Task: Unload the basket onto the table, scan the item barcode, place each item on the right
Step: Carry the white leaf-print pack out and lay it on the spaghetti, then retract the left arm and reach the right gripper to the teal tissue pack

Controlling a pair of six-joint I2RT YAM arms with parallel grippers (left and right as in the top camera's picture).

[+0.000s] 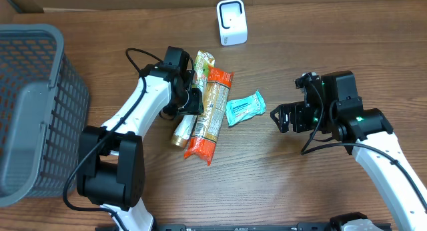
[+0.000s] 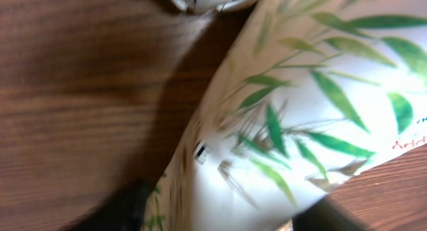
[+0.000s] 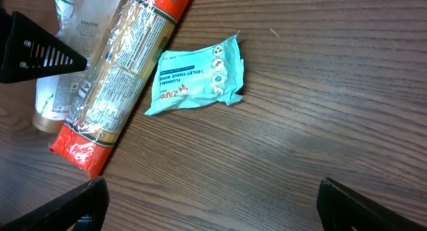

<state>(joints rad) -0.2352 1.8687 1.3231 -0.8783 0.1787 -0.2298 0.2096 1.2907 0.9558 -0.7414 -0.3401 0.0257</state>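
Overhead view of a wooden table with two white robot arms. A small white barcode scanner stands upright at 12 o'clock, near the far edge. A grey mesh basket fills the 9 o'clock side.

Four items lie bunched near the centre. A leaf-printed packet lies lengthwise with its far end towards 12 o'clock, well short of the scanner. A long noodle packet with red ends lies alongside it at its 4 o'clock, touching it. A bottle with a gold cap rests against the noodle packet at its 8 o'clock. A teal wipes packet sits just beside the noodle packet at its 3 o'clock.

The left arm reaches in from 7 o'clock, and the left gripper hangs over the near end of the leaf-printed packet and the bottle, hiding where they meet. Its wrist camera sees green leaf print up close between its parted fingers, and bare wood, but whether its jaws are holding something cannot be told.

The right gripper hovers at 3 o'clock of the teal packet, apart from it. Its fingers are spread wide with only bare table between them.
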